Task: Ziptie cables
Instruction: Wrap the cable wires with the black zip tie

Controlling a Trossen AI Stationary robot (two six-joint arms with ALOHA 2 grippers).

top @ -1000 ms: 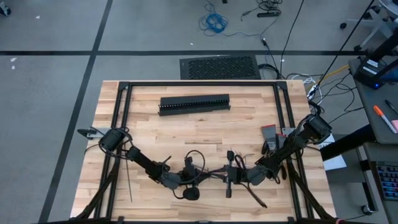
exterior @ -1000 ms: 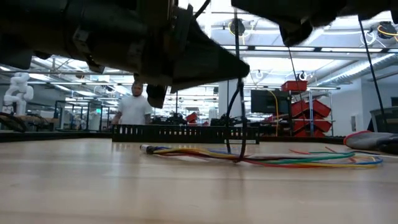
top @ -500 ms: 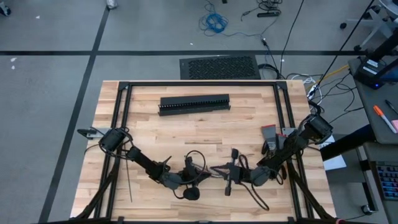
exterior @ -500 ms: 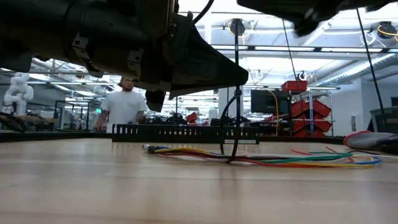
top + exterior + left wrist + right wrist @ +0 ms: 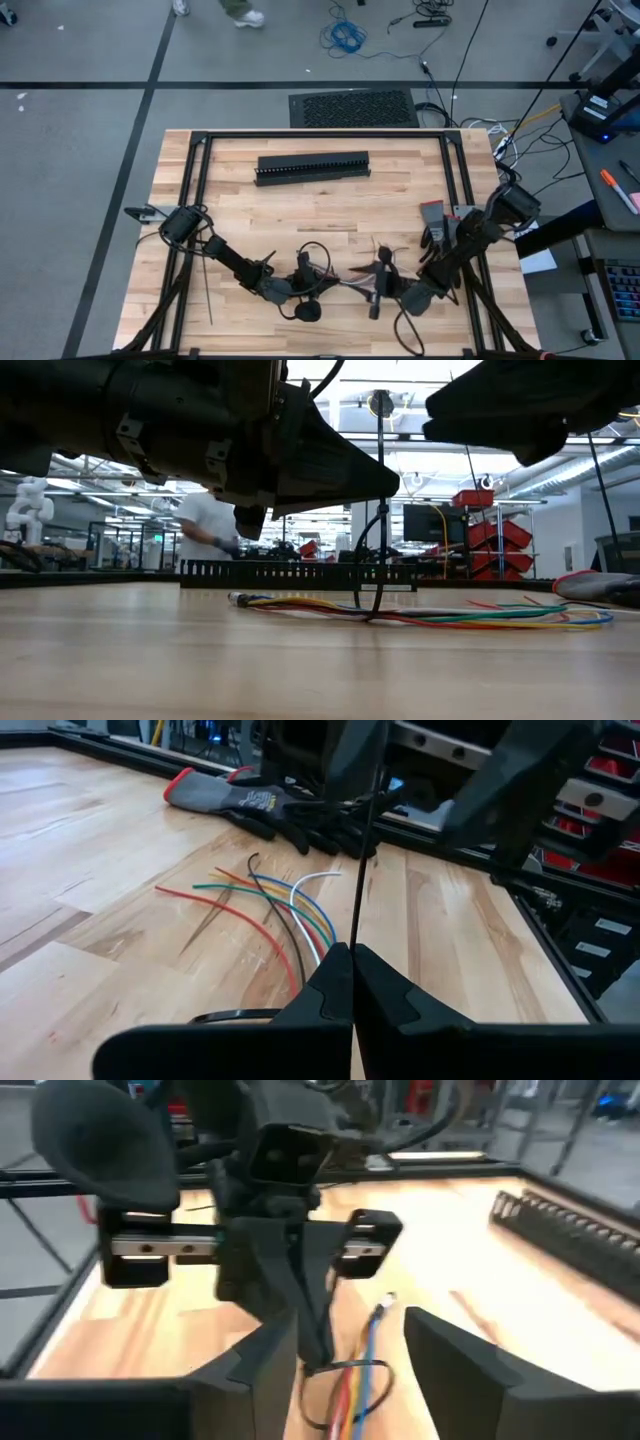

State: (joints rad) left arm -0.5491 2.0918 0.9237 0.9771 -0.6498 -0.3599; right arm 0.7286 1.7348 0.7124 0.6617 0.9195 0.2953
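Cables [image 5: 420, 615] lying flat along the wooden desk [image 5: 300, 205], thin and multicoloured, ringed by a looped ziptie [image 5: 372, 565]. Left gripper [image 5: 352, 982] with jaws pressed shut on the ziptie's thin dark tail, near the desk's front middle. Right gripper [image 5: 345, 1355] just beside, jaws apart, holding nothing. Seen by the left wrist: splayed wire ends and a glove [image 5: 250, 800]. Seen from above: slotted black duct [image 5: 313, 167] well behind.
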